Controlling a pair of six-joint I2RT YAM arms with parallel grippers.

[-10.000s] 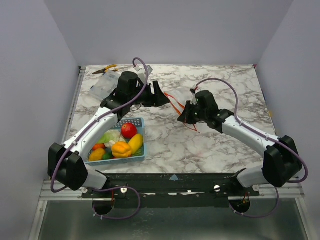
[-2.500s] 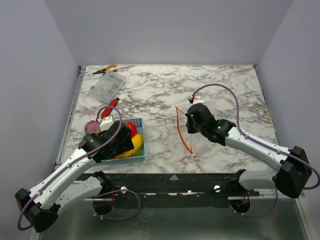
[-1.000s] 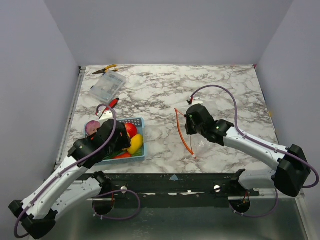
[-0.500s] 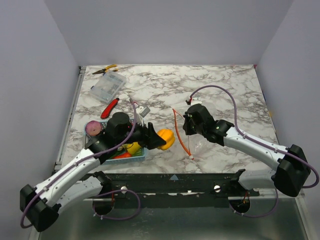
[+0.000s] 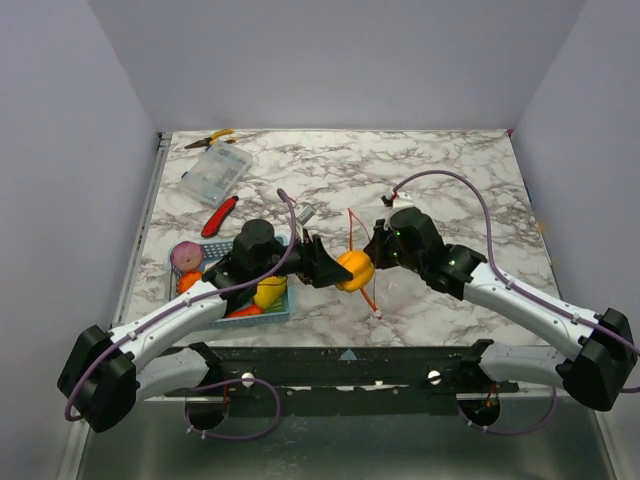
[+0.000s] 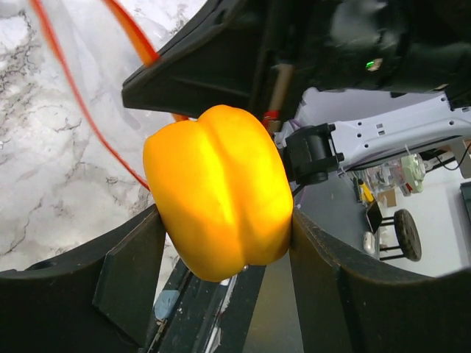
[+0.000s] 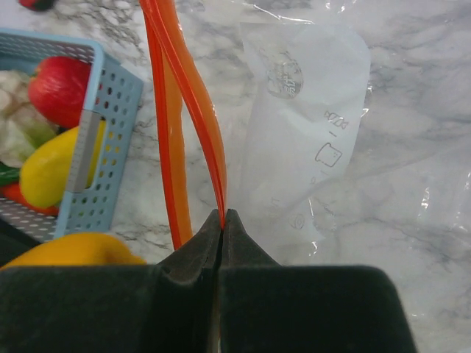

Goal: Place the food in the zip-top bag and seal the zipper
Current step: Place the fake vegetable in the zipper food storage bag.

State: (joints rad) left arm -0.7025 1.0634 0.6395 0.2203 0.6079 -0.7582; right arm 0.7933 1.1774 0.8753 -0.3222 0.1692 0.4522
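Left gripper clamped on pepper, just beside zipper, mid table near its near edge. Right gripper pinched tight on zipper; bag lies there. Other food in basket, near-left corner.

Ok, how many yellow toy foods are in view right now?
2. The yellow plastic toy pepper is gripped in the jaws of the left gripper; the yellow plastic toy banana lies in the blue mesh basket. More may lie hidden in the basket.
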